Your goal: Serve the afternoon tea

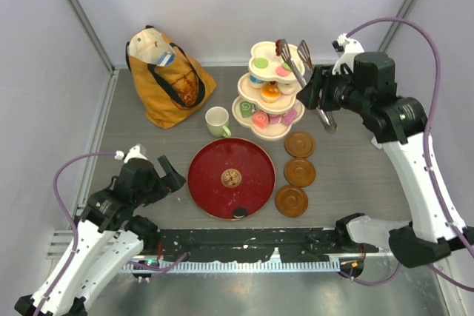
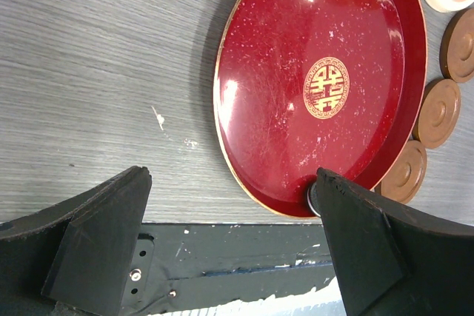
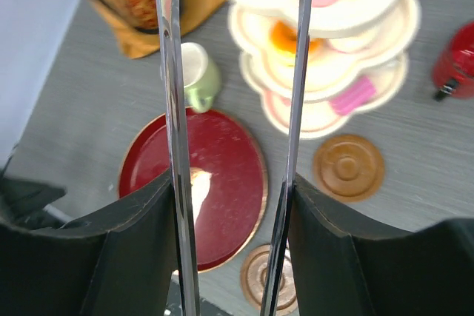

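Tongs (image 3: 170,109) sit clamped in my right gripper (image 3: 233,205), tips over the tiered stand (image 1: 275,132) near the table's far edge, where the pastries (image 1: 270,92) lie. Pale green mug (image 1: 217,120) stands just left of it. My left gripper (image 2: 231,183) hangs wide open beside the red tray (image 1: 215,160).

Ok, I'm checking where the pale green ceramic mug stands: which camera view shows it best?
The top external view: the pale green mug stands whole and unobstructed beyond the round dark-red tray, beside the mustard-yellow tote bag. The right wrist view shows it partly behind the metal tongs. The left wrist view does not show it.
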`<state>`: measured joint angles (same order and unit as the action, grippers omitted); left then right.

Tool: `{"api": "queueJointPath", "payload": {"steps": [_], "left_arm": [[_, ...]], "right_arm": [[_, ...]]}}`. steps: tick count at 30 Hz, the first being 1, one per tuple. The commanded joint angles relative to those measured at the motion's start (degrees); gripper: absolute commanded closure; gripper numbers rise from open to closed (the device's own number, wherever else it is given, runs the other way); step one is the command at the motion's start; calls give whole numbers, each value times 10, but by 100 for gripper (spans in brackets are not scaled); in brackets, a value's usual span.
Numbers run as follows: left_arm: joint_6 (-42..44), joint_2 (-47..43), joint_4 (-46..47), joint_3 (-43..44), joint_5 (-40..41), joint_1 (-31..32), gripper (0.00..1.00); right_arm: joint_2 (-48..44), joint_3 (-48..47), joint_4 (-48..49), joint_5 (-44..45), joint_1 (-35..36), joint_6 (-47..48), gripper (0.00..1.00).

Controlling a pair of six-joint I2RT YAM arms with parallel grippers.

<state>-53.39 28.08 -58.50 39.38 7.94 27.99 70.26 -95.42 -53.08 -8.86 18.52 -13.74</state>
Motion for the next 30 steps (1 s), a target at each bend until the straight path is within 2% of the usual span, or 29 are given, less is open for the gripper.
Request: {"api": "queueJointPath", "payload": {"steps": [1, 4, 6, 11, 17, 21, 30], "left_arm": [[3, 8, 18, 7, 7, -2, 0], [-1, 4, 10, 9, 8, -2, 0], [-3, -3, 7, 8, 8, -1, 0], [-4, -14, 5, 7, 8, -2, 0], [-3, -1, 5, 5, 5, -1, 0], [-7, -2, 8, 1, 6, -3, 0], [-8, -9, 8, -2, 4, -3, 0]], "right_arm": [[-30, 16, 19, 8, 90, 16, 41], [-31, 37, 2, 67, 207, 9, 41], [-35, 68, -4, 75, 261, -4, 41], [-29, 154, -46, 55, 342, -35, 41], [18, 189, -143, 33, 427, -59, 41], [28, 216, -149, -3, 453, -73, 41], [53, 270, -148, -26, 489, -89, 40]]}}
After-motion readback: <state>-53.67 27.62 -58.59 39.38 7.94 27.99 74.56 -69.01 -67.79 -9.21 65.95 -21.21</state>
